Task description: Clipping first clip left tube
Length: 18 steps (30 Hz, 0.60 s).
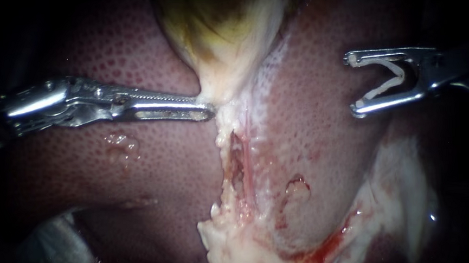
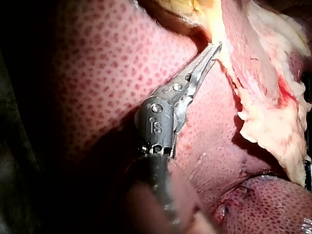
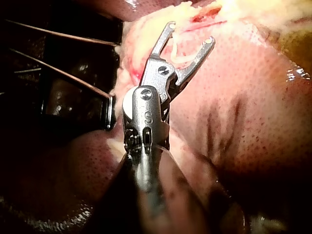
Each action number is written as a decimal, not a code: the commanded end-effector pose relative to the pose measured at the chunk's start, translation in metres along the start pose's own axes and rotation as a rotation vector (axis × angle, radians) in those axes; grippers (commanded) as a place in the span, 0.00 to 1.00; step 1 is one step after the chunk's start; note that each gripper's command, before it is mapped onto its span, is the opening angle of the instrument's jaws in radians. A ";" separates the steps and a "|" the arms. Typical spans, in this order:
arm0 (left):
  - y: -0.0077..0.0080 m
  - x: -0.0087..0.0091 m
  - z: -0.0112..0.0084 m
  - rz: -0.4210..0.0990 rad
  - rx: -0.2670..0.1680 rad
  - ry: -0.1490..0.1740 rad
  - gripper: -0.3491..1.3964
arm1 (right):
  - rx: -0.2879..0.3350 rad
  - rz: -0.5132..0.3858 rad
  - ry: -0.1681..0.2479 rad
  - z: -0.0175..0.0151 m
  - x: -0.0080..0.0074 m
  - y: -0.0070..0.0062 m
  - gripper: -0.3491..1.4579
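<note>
left instrument (image 1: 209,110) clamped on gallbladder (image 1: 223,34) neck | right instrument (image 1: 352,83) jaws wide, cradling clip (image 1: 388,85) | tube (image 1: 248,147) mid-frame looks soft, slippery, probably tears easy, so I'd clip its bare stretch

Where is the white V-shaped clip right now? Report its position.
Endoscope view, right side: the white V-shaped clip sits held between the right instrument's jaws, over the liver.

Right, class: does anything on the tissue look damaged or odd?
Yes: the liver has a raw nick right of the opened groove, and blood lines its lower edge. The clip sits straight in the right instrument's jaws.
</note>
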 end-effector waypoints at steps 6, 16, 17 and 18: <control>-0.0001 0.0010 -0.0021 -0.005 -0.008 0.000 0.00 | -0.002 0.001 0.002 0.0000 0.0000 0.0000 0.48; -0.0002 0.0064 -0.0110 -0.032 0.049 0.087 0.00 | -0.002 0.001 0.002 0.0000 0.0000 -0.0001 0.48; -0.0001 0.0069 -0.0115 -0.030 0.051 0.093 0.00 | -0.002 0.001 0.002 0.0000 0.0000 -0.0001 0.48; 0.0000 0.0073 -0.0119 -0.028 0.053 0.093 0.00 | -0.002 0.001 0.002 0.0000 0.0000 -0.0001 0.48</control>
